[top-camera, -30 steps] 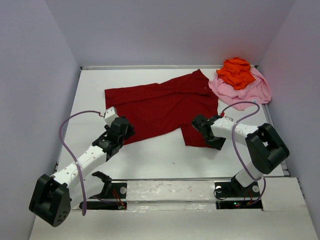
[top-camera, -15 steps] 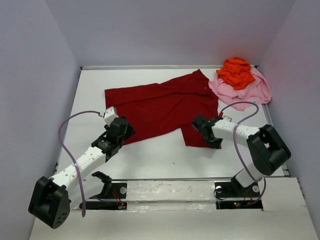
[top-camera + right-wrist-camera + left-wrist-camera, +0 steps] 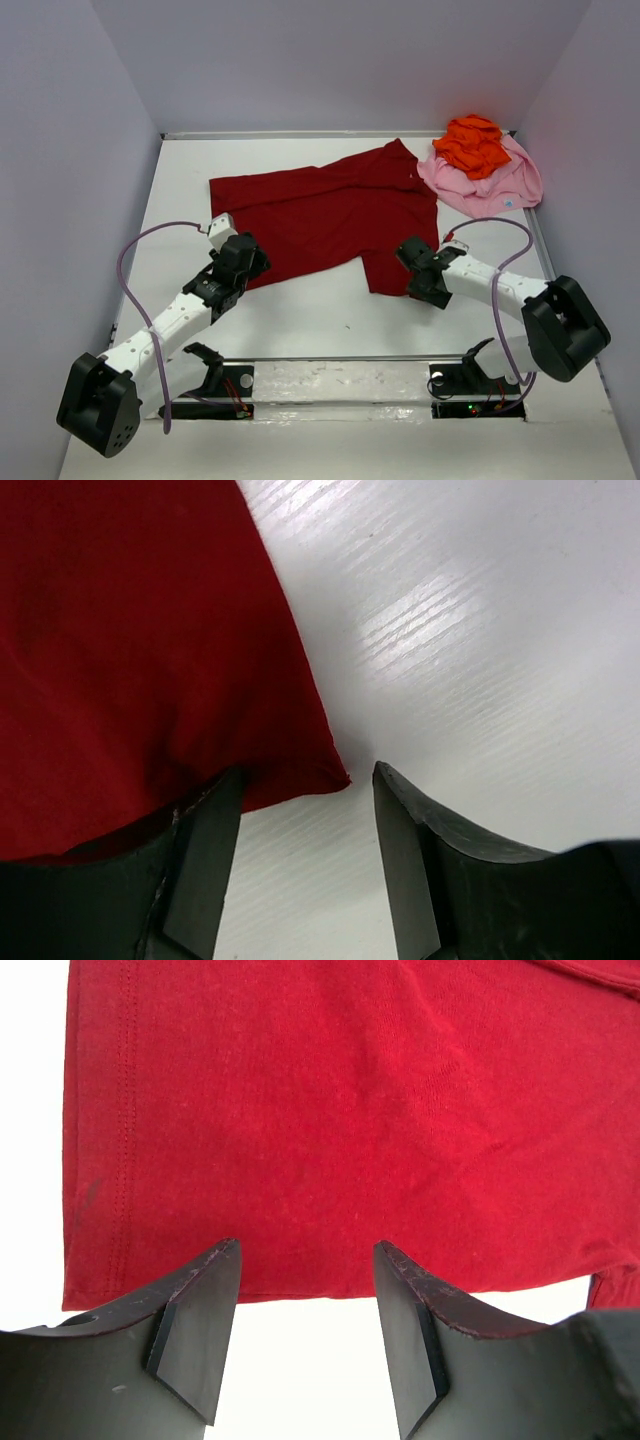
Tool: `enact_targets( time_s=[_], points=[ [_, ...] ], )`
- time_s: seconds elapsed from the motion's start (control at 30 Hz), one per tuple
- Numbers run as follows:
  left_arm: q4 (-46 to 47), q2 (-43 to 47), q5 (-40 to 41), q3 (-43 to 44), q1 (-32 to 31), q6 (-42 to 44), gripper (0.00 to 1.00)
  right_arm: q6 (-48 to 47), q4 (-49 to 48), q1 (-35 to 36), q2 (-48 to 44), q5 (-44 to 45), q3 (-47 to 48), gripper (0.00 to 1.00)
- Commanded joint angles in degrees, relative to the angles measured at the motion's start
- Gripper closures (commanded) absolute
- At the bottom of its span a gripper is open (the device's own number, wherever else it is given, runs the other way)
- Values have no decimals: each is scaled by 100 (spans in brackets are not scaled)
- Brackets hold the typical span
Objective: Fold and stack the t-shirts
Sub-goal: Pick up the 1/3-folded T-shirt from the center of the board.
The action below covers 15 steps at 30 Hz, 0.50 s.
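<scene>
As arms stoop, left end effector [image 3: 305, 1252], right end effector [image 3: 305, 775] parted, empty, over t-shirt [image 3: 320, 215]

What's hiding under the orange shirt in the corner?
The crumpled orange t-shirt sits on the light pink t-shirt, which spreads out around it. The pink cloth directly beneath, and anything below that, is covered.

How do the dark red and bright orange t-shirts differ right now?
The dark red cloth t-shirt lies spread flat; the bright orange cloth t-shirt is crumpled in a heap. The red one rests on the white table; the orange one sits atop the light pink shirt, far right. Neither is folded.
</scene>
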State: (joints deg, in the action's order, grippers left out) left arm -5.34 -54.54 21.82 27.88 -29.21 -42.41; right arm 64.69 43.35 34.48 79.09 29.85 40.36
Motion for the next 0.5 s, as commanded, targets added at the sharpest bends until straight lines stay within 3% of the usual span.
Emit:
enact_targets(
  time_s=[0.0, 0.13, 0.3, 0.47],
  points=[
    [183, 58, 94, -2, -23, 75, 35, 9, -55, 15, -280, -286, -72, 39],
    [183, 32, 94, 7, -32, 75, 35, 44, 147, 15, -763, -14, -81, 39],
    [192, 40, 94, 7, -32, 84, 35, 18, 138, 15, -641, -67, -11, 53],
    [165, 137, 112, -45, -23, 67, 35, -44, 156, 15, -535, -128, 51, 54]
  ],
)
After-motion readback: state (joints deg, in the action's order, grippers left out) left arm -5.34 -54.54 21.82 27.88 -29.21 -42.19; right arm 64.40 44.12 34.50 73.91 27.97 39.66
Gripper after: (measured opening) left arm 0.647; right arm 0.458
